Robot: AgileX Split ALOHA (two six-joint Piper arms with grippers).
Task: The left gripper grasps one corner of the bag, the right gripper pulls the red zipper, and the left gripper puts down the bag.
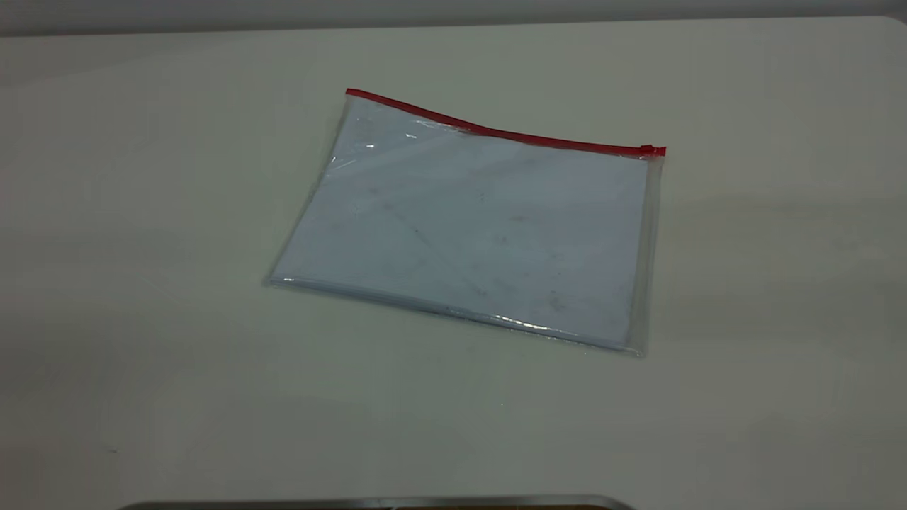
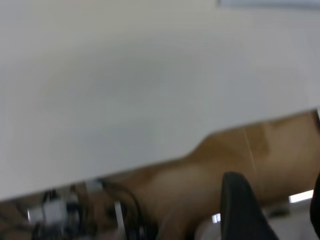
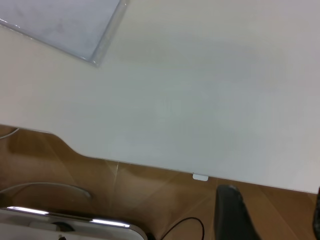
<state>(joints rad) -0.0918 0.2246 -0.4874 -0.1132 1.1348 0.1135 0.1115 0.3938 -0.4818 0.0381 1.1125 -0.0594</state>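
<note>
While the exterior view shows no arm at all, the bag [image 1: 471, 223] lies flat near the middle of the table [image 1: 142, 212], a little turned. The red zipper [image 1: 496, 131] runs along its far long edge, and the small slider [image 1: 648, 149] sits at the right end of this strip. Pale paper shows through the clear plastic.

Each wrist view looks over the near edge of the table to a brown floor below. In the left wrist view only a thin strip of the bag [image 2: 267, 2] appears at the picture's border, and the left gripper [image 2: 280, 212] hangs outside the table edge, well apart from the bag. One dark finger [image 2: 242, 207] is seen and a second one just at the border, with a wide gap between them, so the jaws stand apart and hold nothing. The right wrist view shows one corner of the bag [image 3: 60, 25] on the table. The right gripper [image 3: 272, 212] is also beyond the table edge, its fingers [image 3: 230, 212] spread and empty.
</note>
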